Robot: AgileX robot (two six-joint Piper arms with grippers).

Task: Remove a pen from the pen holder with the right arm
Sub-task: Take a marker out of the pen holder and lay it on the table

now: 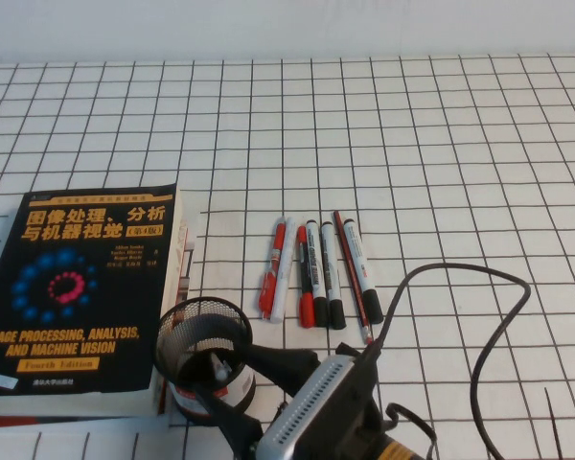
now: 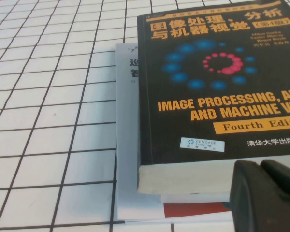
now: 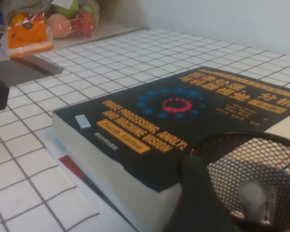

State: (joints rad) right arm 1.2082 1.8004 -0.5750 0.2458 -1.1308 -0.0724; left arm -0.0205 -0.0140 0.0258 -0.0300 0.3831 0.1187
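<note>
The black mesh pen holder (image 1: 203, 337) stands near the table's front edge, right of a thick book. A pale pen end (image 1: 218, 369) shows inside it, and through the mesh in the right wrist view as the pen (image 3: 253, 195). My right gripper (image 1: 209, 368) is open at the holder, one finger along its right side and one low at its front. One dark finger (image 3: 195, 193) sits outside the mesh holder (image 3: 251, 164), on the book side. My left gripper (image 2: 266, 193) is shut and empty, hovering by the book's near corner.
The dark book (image 1: 77, 297) lies on a thinner white one (image 2: 128, 145) left of the holder. Several red, white and black markers (image 1: 316, 273) lie in a row behind the holder. A black cable (image 1: 460, 287) loops at the right. Bagged fruit (image 3: 63, 19) sits far off.
</note>
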